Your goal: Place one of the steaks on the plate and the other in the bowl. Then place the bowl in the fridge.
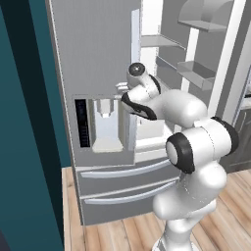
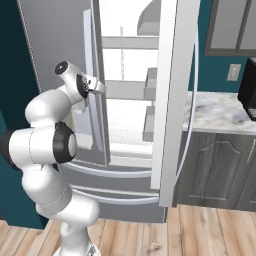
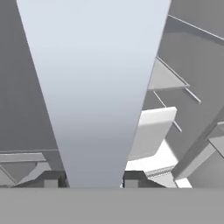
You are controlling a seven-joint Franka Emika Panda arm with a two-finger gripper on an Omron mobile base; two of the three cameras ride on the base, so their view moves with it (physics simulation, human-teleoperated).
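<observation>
Gripper (image 3: 93, 180) clamping the pale vertical handle (image 3: 94, 87) of the fridge's left door, jaws closed on it from both sides, one dark fingertip (image 3: 52, 179) showing at each edge of the bar in the hand view. Reaching up and forward from the base, white arm (image 1: 196, 147) bending at a dark-ringed elbow, wrist pressing in at the inner edge of the left door (image 1: 93, 73) just above the water dispenser (image 1: 105, 125) (a recessed pale niche with a dark control strip beside it). Standing ahead of the base, tall grey fridge (image 2: 55, 40), right door (image 2: 172, 100) swinging wide open toward the counter, left door appearing slightly ajar. Showing between the doors, white interior with horizontal shelves (image 2: 127, 90) and small door bins (image 1: 196, 73). Sitting below the doors, two grey drawers (image 1: 122, 188) with curved bar handles. Running off to the right of the fridge, marbled countertop (image 2: 220, 112) over dark grey wood cabinets (image 2: 215, 170), part of a black appliance (image 2: 248, 90) resting at its far end. Stretching underneath, light wooden floor (image 2: 200, 230); rising at the left, teal wall (image 1: 24, 147).
</observation>
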